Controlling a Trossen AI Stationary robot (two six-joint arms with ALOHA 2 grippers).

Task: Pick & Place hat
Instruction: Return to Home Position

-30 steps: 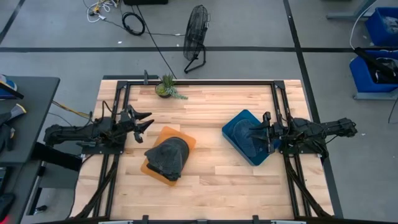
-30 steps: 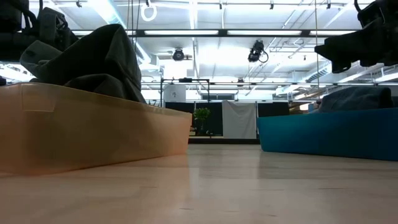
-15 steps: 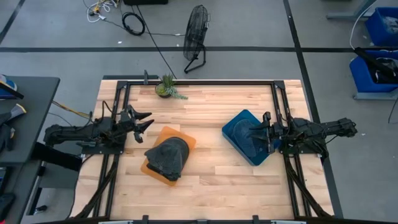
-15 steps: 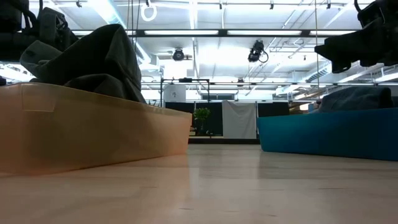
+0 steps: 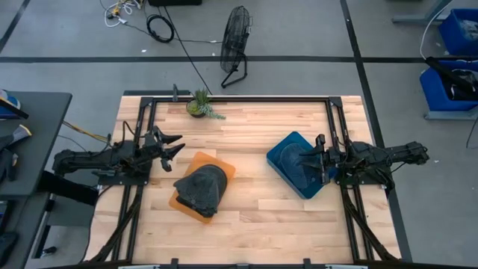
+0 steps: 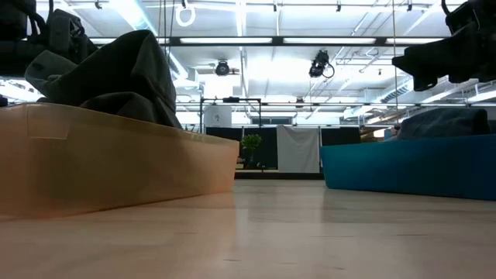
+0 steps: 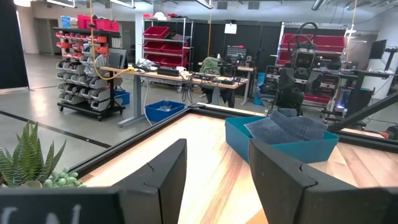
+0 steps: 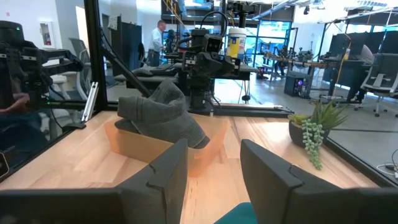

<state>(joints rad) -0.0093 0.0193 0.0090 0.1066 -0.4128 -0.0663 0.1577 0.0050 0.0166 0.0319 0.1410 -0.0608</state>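
Observation:
A dark grey hat point(image 5: 200, 187) lies heaped in an orange tray point(image 5: 221, 166) at the table's middle left; it also shows in the low view point(image 6: 116, 77) and the right wrist view point(image 8: 163, 111). A blue-grey hat point(image 5: 302, 166) rests in a blue tray point(image 5: 282, 149) at the middle right, also visible in the left wrist view point(image 7: 291, 123). My left gripper point(image 5: 173, 146) point(image 7: 217, 180) hovers open beside the orange tray's far-left corner. My right gripper point(image 5: 320, 157) point(image 8: 214, 180) hangs open over the blue tray's right side, above the hat there point(image 6: 446, 124).
A small potted plant point(image 5: 200, 105) stands near the table's far edge, left of centre. Black frame rails point(image 5: 239, 97) run along the far, left and right edges. Bare wood point(image 5: 254, 202) lies between the two trays and toward the near edge. A fan point(image 5: 236, 41) stands on the floor beyond.

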